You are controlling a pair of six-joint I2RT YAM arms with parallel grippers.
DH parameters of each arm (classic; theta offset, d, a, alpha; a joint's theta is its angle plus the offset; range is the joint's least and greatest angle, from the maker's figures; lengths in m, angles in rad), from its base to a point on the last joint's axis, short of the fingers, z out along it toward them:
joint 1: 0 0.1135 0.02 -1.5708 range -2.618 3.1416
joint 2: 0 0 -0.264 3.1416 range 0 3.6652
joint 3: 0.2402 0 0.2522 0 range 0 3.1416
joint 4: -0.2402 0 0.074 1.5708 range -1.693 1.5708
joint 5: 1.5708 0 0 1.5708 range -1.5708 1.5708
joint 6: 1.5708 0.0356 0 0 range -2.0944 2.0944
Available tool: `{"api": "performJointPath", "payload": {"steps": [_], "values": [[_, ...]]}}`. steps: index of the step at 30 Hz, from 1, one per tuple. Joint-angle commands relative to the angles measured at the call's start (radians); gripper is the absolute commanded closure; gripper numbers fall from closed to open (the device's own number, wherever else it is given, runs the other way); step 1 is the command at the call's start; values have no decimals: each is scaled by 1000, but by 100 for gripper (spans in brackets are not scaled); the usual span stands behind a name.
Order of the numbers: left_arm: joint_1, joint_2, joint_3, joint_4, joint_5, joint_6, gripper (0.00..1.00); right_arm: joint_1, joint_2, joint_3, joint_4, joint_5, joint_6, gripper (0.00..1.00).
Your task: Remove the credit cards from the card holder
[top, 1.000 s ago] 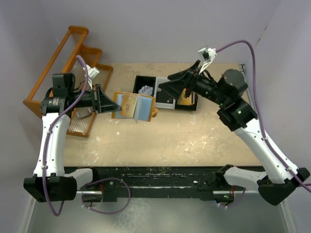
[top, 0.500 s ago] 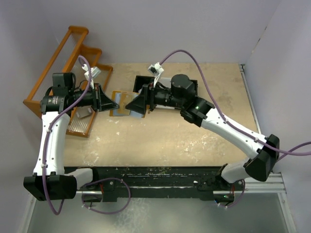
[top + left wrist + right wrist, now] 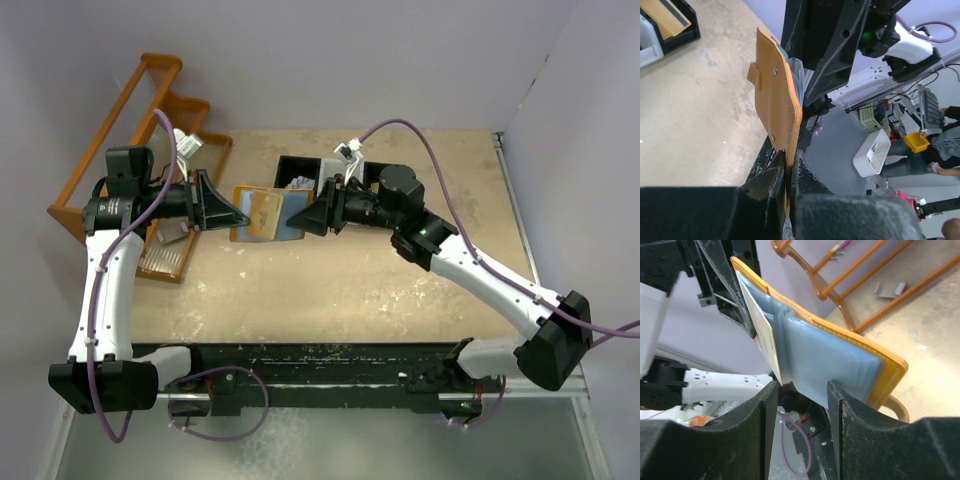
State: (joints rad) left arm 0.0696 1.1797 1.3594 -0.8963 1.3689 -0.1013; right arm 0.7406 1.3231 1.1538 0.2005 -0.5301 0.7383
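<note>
The left fingers [image 3: 769, 186] are pinched tight on one edge of the stitched tan leather card holder [image 3: 262, 215], which is held open above the speckled worktop [image 3: 350, 290]. The right fingers [image 3: 756, 416] stand apart on either side of its smooth blue-grey pocket, beside a stiff pale card [image 3: 761, 327].

A robotics lab: a scuffed bench [image 3: 380, 290] inside pale panels [image 3: 350, 60], cabled robot arms [image 3: 105, 290] bolted at its near edge, people [image 3: 905, 162] and bins [image 3: 872, 152] beyond it.

You see a tan-orange card holder [image 3: 265, 215] with pale blue-grey inside panels, a cream card [image 3: 760, 330], an orange rack [image 3: 162, 64] upper left, a black tray [image 3: 290, 162], a speckled beige table [image 3: 350, 290], a purple cable [image 3: 400, 122]
</note>
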Motion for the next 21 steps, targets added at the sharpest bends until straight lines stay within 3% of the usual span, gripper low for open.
{"api": "performJointPath", "payload": {"steps": [1, 5, 21], "values": [[-3, -23, 30, 45, 140, -40, 100, -2, -3, -8, 203, -93, 107, 55], [-2, -23, 30, 43, 136, -43, 100, -2, 20, -9, 315, -164, 177, 57], [-3, -35, 27, 71, 190, -90, 100, -1, 84, 9, 440, -202, 265, 61]]}}
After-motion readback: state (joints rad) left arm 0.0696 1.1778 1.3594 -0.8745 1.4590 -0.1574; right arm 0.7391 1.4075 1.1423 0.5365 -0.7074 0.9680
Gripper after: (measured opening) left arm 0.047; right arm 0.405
